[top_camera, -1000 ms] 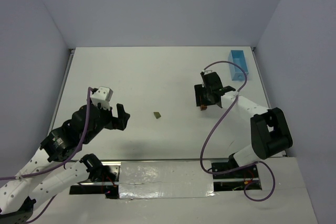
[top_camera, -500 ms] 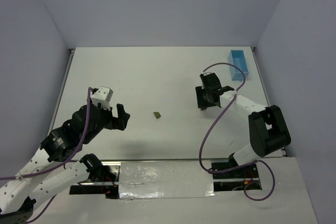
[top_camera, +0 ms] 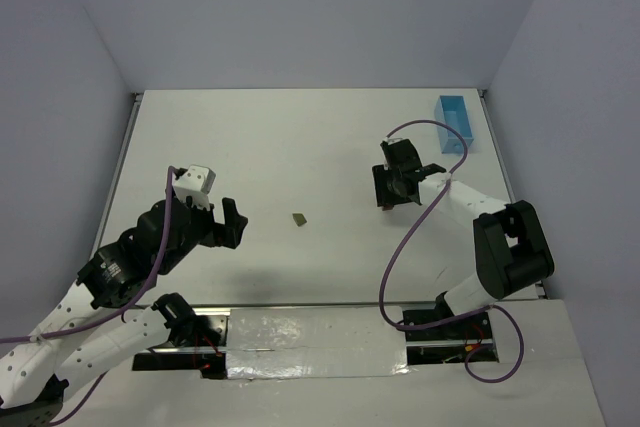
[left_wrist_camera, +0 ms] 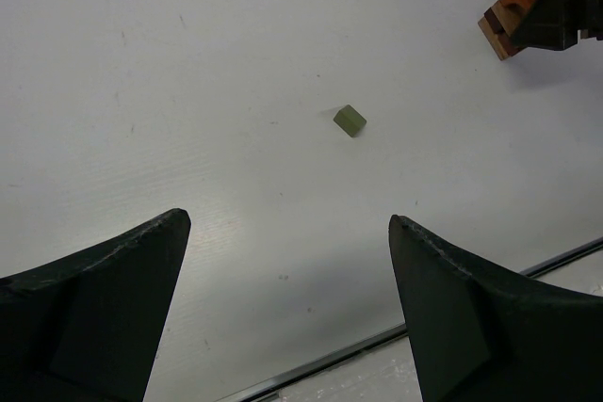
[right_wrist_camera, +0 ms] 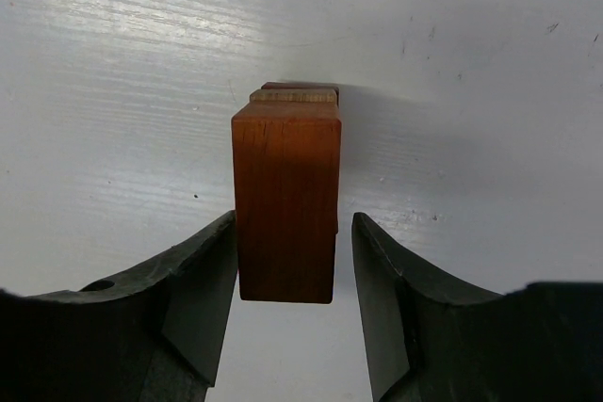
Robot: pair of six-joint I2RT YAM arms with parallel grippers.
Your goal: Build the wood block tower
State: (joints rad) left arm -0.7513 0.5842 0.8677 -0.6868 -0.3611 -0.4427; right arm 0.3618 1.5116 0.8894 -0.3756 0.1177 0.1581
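Room for moving is found mostly across the middle and far left of the surface (top_camera: 280, 137), which is shut in by pale walls (top_camera: 300, 7) on its left, far and right sides.

The wood block tower (left_wrist_camera: 509, 18) is set on the right half of the surface, well in from every edge. In the right wrist view its top is seen as an orange block (right_wrist_camera: 287, 204), with a tan layer and a darker one showing beyond it. The right tool (right_wrist_camera: 294, 223) is placed around this stack. Its left finger is seen against the orange block's side, while a thin gap is left at the other finger, so the tool is read as released rather than clenched.

A single olive-green block (top_camera: 299, 218) is found alone near the middle of the surface, between the two arms and apart from the tower, with bare surface all around it.

The left tool (left_wrist_camera: 287, 221) is held above the near left part of the surface, its fingers spread wide and nothing between them. The surface's near edge is seen below it in the left wrist view.

A light blue tray (top_camera: 450, 107) is placed at the far right corner, close to the right edge and well apart from the tower.
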